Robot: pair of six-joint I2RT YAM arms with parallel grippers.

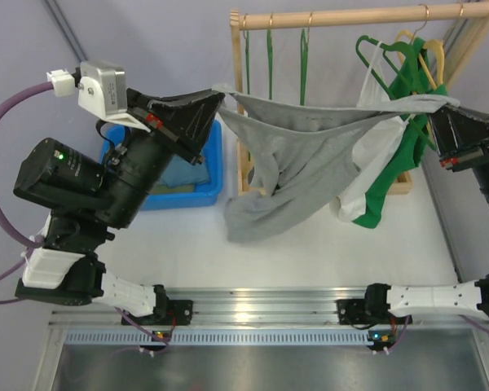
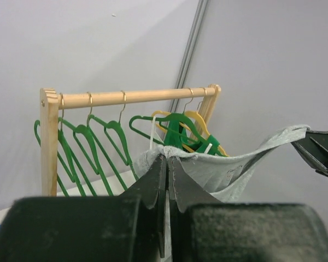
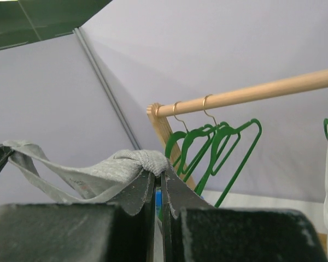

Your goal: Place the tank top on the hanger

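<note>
Two grippers, left gripper (image 1: 218, 98) and right gripper (image 1: 434, 110), each clenched on one end of tank top (image 1: 293, 147). Soft grey jersey sags between them above worktop (image 1: 310, 252) middle. Far edge: thin green hanger (image 1: 270, 61), gold hook, on wooden rail (image 1: 350, 16). Risk: limp fabric could slip or snag neighbouring hangers, straps missing green shoulders.

Wooden rack (image 1: 350, 17), blue bin (image 1: 215, 167), hanging green garment (image 1: 381, 189).

Tank top (image 1: 301, 138) hides bottoms of 3 thin green hangers (image 1: 270, 53); left arm (image 1: 81, 179) covers half blue bin (image 1: 214, 167).
</note>
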